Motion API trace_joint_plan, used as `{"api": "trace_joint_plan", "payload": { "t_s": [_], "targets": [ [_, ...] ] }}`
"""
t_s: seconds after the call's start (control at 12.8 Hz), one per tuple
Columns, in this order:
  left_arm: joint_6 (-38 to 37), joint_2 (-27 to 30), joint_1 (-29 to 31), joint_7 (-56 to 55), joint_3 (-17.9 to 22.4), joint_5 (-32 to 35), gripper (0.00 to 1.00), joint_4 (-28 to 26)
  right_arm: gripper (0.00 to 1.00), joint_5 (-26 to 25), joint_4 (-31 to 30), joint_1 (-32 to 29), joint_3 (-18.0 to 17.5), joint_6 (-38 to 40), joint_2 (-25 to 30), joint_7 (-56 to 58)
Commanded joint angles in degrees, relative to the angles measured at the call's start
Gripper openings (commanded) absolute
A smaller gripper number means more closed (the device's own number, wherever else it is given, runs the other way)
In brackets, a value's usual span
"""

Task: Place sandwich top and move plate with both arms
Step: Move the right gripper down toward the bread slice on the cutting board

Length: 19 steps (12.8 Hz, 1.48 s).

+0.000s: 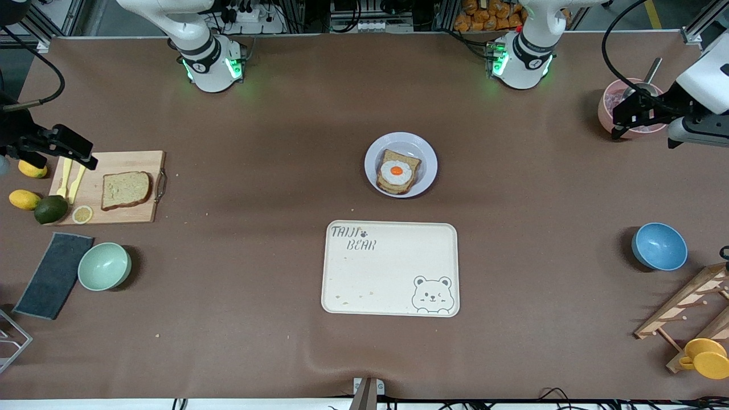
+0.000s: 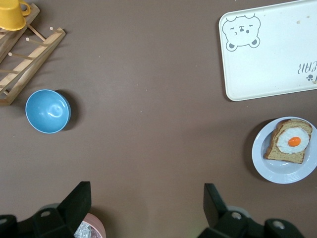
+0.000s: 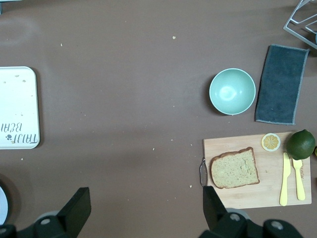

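The sandwich top point(image 1: 126, 189), a plain brown bread slice, lies on a wooden cutting board point(image 1: 142, 213) toward the right arm's end of the table; it also shows in the right wrist view point(image 3: 234, 168). The lavender-white plate point(image 1: 428, 162) sits mid-table and holds an egg-topped bread slice point(image 1: 397, 172); the plate also shows in the left wrist view point(image 2: 262, 158). My right gripper point(image 1: 80, 151) hangs open and empty over the board's outer end point(image 3: 144, 210). My left gripper point(image 1: 623, 117) hangs open and empty by a pink bowl point(image 1: 612, 99), as the left wrist view shows too point(image 2: 146, 208).
A cream bear-printed tray point(image 1: 390, 267) lies nearer the camera than the plate. A blue bowl point(image 1: 659, 246), wooden rack point(image 1: 683, 310) and yellow cup point(image 1: 706, 357) are toward the left arm's end. A green bowl point(image 1: 104, 266), dark cloth point(image 1: 54, 275), lemons and a lime point(image 1: 50, 209) flank the board.
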<state>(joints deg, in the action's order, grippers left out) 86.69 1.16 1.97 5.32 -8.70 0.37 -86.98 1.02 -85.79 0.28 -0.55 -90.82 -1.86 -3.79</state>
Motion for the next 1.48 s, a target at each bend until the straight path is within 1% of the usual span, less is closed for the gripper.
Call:
{"api": "trace_joint_plan", "payload": {
  "t_s": [0.0, 0.23, 0.7, 0.94, 1.09, 1.25, 1.41],
  "targets": [
    [-1.0, 0.5, 0.4, 1.0, -0.2, 0.8, 1.00, 0.6, 1.00, -0.9, 0.5, 0.7, 0.3, 0.3, -0.1, -0.6],
    [-1.0, 0.3, 0.2, 0.9, -0.2, 1.0, 1.00, 2.0, 1.00, -0.9, 0.5, 0.7, 0.3, 0.5, -0.1, -0.6],
    [-1.1, -0.2, 0.2, 0.4, -0.3, 0.8, 1.00, 1.0, 1.00, -0.9, 0.4, -0.1, 0.6, 1.2, -0.5, 0.1],
    [-1.2, 0.0, 0.2, 0.0, -0.4, -0.5, 1.00, 0.3, 1.00, -0.8, -0.7, -2.2, 0.6, 1.4, -1.9, 0.9],
    [-1.2, 0.0, 0.1, 0.0, -0.6, -0.6, 1.00, -0.2, 1.00, -0.4, -2.6, -5.3, 0.6, 0.7, -3.1, 5.9],
    [-1.2, -0.2, 0.1, 0.0, -0.6, -1.2, 1.00, -0.6, 1.00, 2.1, -4.5, -9.0, 0.6, -0.4, -5.0, 7.8],
    [-1.2, -0.2, 0.3, 0.0, -0.6, -2.6, 1.00, -1.7, 1.00, 2.2, -7.3, -11.5, 0.6, -2.6, -6.1, 14.5]
  ]
}}
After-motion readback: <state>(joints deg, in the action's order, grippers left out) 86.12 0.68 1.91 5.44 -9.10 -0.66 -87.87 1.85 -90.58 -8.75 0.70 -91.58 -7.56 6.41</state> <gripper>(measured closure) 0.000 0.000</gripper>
